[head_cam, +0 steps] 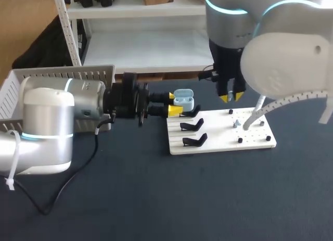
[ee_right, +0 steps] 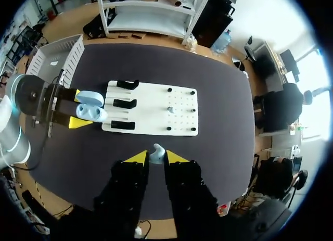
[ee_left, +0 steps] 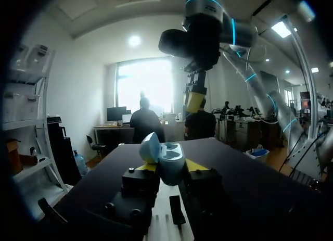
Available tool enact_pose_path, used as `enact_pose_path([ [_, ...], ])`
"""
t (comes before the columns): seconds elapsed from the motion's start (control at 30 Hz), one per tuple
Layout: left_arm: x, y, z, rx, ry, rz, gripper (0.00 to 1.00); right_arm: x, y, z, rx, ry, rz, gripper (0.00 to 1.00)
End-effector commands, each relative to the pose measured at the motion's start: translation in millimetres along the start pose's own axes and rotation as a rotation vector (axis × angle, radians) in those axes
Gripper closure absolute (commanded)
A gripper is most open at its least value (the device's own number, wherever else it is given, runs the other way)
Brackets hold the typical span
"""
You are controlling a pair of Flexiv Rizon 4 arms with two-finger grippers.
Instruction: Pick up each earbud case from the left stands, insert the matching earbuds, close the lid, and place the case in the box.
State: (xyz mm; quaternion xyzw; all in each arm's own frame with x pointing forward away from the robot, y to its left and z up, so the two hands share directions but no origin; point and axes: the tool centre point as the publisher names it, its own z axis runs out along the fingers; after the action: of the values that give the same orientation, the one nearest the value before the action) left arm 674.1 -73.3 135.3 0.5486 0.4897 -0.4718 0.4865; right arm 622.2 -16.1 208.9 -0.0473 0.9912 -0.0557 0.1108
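Left claw [head_cam: 175, 104] clamped on open light-blue plastic earbud case [head_cam: 183, 99], lid up, held over the dark counter [head_cam: 156, 199] just beside the far left corner of the white pegboard [head_cam: 218, 139] with 3 black stands [head_cam: 192, 126]. Right claw [ee_right: 156, 157] above board, tips pinched on small pale-blue earbud [ee_right: 156, 153]. White slatted box [head_cam: 52, 77] far left.

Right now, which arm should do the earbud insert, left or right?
Right. The right gripper is shut on an earbud, free to move. The left gripper holds the case with its lid open, likely best held steady.
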Motion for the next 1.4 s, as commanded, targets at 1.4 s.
enact_pose_path([
  [1.4, 14.5, 0.4, 2.1, -0.014, -0.009, 0.032, 1.00, -17.1, 54.8, -0.7, 0.004, 0.061, 0.377, 1.00],
])
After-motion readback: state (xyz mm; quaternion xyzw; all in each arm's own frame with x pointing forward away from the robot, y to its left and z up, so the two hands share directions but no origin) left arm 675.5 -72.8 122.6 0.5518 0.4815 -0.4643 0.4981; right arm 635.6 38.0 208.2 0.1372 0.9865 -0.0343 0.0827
